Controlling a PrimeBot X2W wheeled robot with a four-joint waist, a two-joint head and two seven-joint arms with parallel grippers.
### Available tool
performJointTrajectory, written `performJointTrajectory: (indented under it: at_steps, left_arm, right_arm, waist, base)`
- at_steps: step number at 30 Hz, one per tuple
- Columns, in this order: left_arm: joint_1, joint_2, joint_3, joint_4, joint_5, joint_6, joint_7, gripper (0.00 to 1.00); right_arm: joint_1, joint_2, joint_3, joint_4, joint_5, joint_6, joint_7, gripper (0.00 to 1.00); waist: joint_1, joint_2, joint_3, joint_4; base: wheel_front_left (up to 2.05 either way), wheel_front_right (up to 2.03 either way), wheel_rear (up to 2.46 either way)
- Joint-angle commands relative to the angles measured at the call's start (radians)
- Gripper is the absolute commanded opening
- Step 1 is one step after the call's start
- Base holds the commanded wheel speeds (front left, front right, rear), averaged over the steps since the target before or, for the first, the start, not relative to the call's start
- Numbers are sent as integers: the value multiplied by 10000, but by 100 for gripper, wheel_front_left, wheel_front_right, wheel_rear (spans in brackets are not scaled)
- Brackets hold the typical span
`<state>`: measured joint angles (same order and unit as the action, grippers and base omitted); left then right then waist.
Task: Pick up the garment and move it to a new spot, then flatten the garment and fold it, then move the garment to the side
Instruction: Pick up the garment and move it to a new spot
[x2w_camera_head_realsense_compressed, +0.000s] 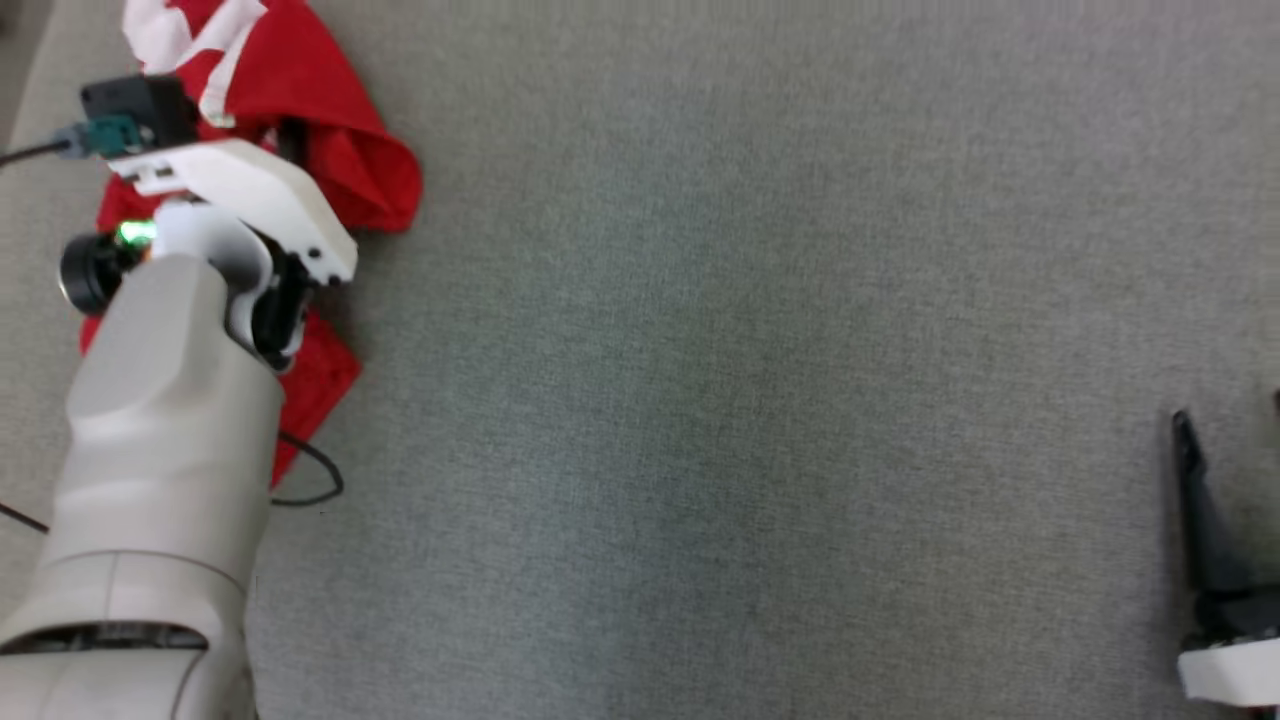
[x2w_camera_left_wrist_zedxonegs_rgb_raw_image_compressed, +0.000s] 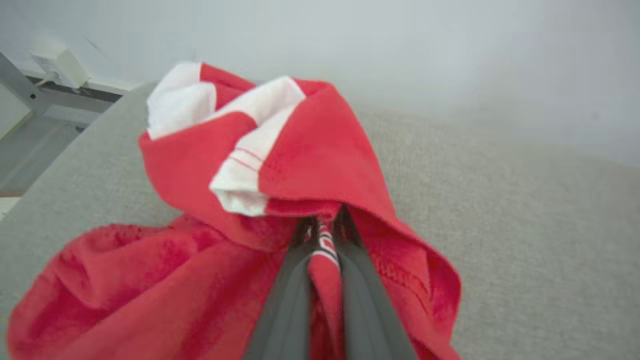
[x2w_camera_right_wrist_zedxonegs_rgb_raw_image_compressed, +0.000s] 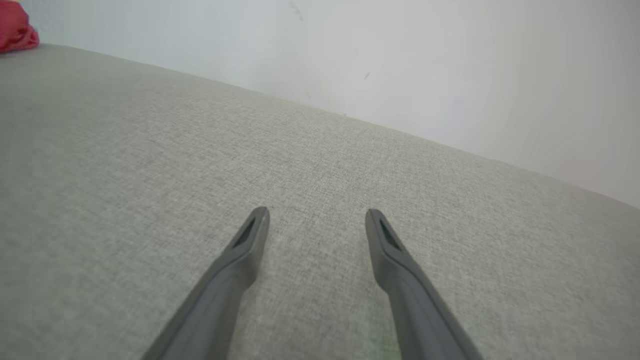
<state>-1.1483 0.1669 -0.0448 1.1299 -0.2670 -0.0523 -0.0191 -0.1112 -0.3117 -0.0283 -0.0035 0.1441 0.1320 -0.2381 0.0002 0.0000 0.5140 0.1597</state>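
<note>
Dark left jaws clench the red garment on a seemingly upholstered grey surface; right jaws gape.

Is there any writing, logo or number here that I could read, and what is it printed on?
No text here can be read.
White marks on the strip of the red and white crumpled cloth garment pinched in the shut left pincer: perhaps lettering, too blurred to read.
Grey woven fabric surface: no writing on it.
</note>
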Motion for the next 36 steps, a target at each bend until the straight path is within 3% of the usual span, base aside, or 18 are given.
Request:
performJointTrajectory:
  at_steps: [1, 6, 13, 23, 30, 36]
  left_arm:
    - [-268, 125, -22, -73, -15, -67, -207, 0]
    - [-568, -146, -15, -395, -380, -439, -574, 0]
    - [-113, -903, -505, -1665, -1372, -779, -134, 0]
    - [3238, -1151, -2946, -7547, -5355, -744, 2130, 0]
    - [5878, -1141, -4845, -11709, -7315, 397, 2889, 0]
    - [6939, -1136, -5613, -13033, -7703, 1172, 2735, 0]
  right_arm:
    - [260, 170, 131, 246, 63, -27, -59, 100]
    - [407, 602, 279, 808, 161, -27, -206, 100]
    - [911, 1047, 163, 1228, 325, -27, -272, 100]
    - [1427, 1446, 20, 1115, 400, -27, -270, 100]
    - [1540, 1689, 1, 1104, 428, -27, -271, 100]
    - [1462, 1728, 67, 1085, 428, -27, -272, 100]
  waist:
    - [-2, 0, -610, -103]
    - [-2, 0, -1849, -287]
    - [-2, 0, -3460, -483]
    - [-2, 0, -4337, -1172]
    - [-2, 0, -4269, -1783]
    - [-2, 0, -4058, -2224]
  base:
    - [0, 0, 0]
    - [0, 0, 0]
    - [0, 0, 0]
    - [0, 0, 0]
    - [0, 0, 0]
    - [0, 0, 0]
